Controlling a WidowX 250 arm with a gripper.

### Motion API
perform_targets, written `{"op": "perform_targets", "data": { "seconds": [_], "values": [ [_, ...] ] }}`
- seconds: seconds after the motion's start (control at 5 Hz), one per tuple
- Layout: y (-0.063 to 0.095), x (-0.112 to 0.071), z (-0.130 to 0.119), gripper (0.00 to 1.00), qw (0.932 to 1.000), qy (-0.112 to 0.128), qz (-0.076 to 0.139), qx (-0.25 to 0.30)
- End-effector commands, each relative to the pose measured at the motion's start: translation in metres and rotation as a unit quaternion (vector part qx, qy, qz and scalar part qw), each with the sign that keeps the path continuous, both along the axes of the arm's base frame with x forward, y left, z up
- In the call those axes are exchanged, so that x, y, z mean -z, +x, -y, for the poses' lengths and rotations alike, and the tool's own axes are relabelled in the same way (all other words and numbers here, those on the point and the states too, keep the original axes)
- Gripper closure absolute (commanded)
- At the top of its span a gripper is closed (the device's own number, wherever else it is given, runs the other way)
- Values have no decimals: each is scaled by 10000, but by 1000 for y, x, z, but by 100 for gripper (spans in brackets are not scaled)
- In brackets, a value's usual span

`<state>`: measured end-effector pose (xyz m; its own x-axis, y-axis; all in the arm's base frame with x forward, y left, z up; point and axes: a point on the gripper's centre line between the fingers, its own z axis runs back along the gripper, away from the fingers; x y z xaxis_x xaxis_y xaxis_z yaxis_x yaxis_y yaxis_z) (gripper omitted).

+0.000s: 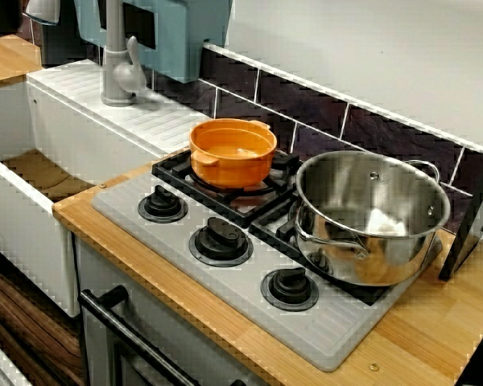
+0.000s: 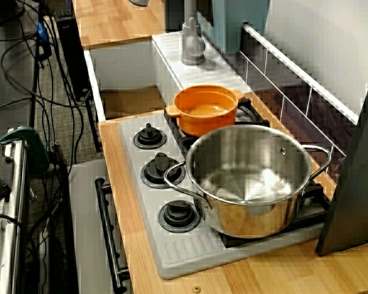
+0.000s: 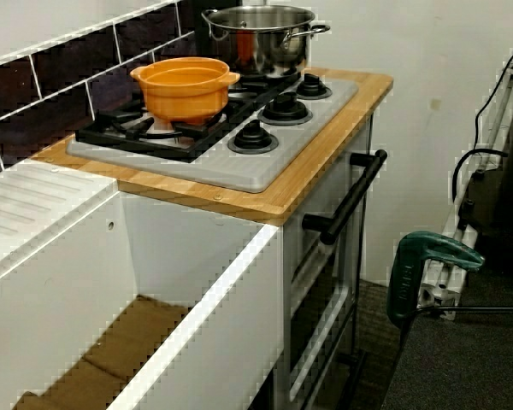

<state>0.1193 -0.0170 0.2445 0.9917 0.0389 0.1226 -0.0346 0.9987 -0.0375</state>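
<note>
1. Gripper: you won't find it in any of the three views, so whether its fingers are apart or together cannot be told.
2. Steel pot (image 1: 362, 189), on the grate farther from the sink (image 1: 16, 201): stiff, slick, probably heavier; take a loop handle (image 1: 326, 240).
3. Orange pot (image 1: 232, 153), on the grate beside it: likely light; pinch its rim.

White lump (image 1: 384, 223) in steel pot (image 1: 350, 181) unidentifiable; faucet (image 1: 115, 60) top cropped.
</note>
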Motion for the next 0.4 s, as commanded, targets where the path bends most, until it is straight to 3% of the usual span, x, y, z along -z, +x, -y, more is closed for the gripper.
{"op": "perform_targets", "data": {
  "seconds": [0.0, 0.2],
  "values": [
    [0, 0, 0, 0, 10000, 0, 0, 0],
    [31, 9, -3, 0, 9990, 231, -133, -347]
  ]
}}
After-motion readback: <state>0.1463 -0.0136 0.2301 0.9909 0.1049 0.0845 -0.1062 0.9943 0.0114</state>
